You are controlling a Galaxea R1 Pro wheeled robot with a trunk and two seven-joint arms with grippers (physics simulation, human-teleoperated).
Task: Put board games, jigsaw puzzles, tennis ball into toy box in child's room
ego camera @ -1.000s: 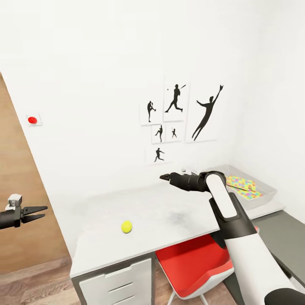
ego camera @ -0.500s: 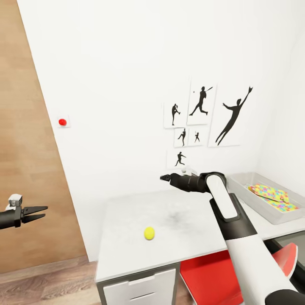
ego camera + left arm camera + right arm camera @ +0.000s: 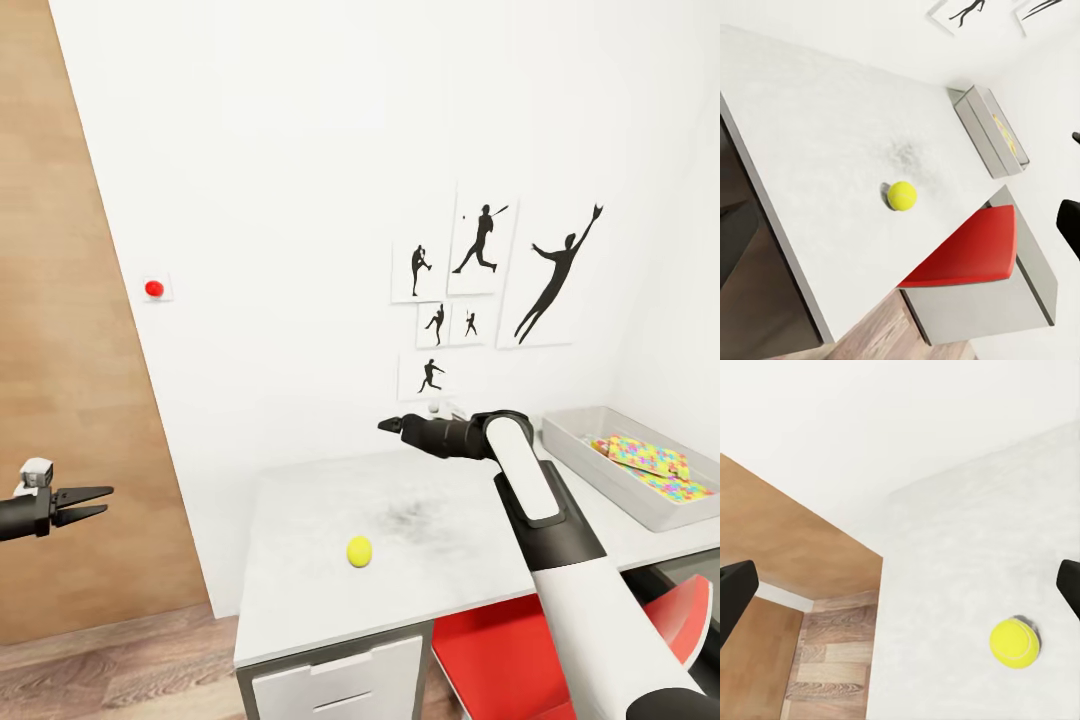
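Tennis ball: the tennis ball [image 3: 359, 551] lies alone on the table [image 3: 300, 600], near the table's front edge and well apart from the toy box; it also shows in the left wrist view [image 3: 901, 195] and the right wrist view [image 3: 1013, 643].
Toy box: the toy box [image 3: 580, 465] sits at the far right end of the table, against the wall, with jigsaw puzzles [image 3: 648, 463] of pastel pieces lying inside it.
Right gripper: the right gripper [image 3: 391, 425] hangs above the back of the table, beyond the ball and clear of it, fingers parted and holding nothing.
Left gripper: the left gripper [image 3: 85, 503] hovers off the table's left end, over the wood-plank floor [image 3: 120, 670], fingers spread and empty.
Surroundings: baseball silhouette pictures [image 3: 485, 290] hang on the wall above the table; a red chair [image 3: 560, 640] is tucked under the table's front.
Step in hand: likely the approach to the ball, which is not yet in the box.
Risk: the ball is round and free on a smooth top near the table's front edge, so a nudge from a descending finger could roll it off onto the floor.
Risk: a pinch that is off-centre could squirt the ball sideways.
Risk: the carry to the box crosses most of the table, so a weak hold may drop it short.
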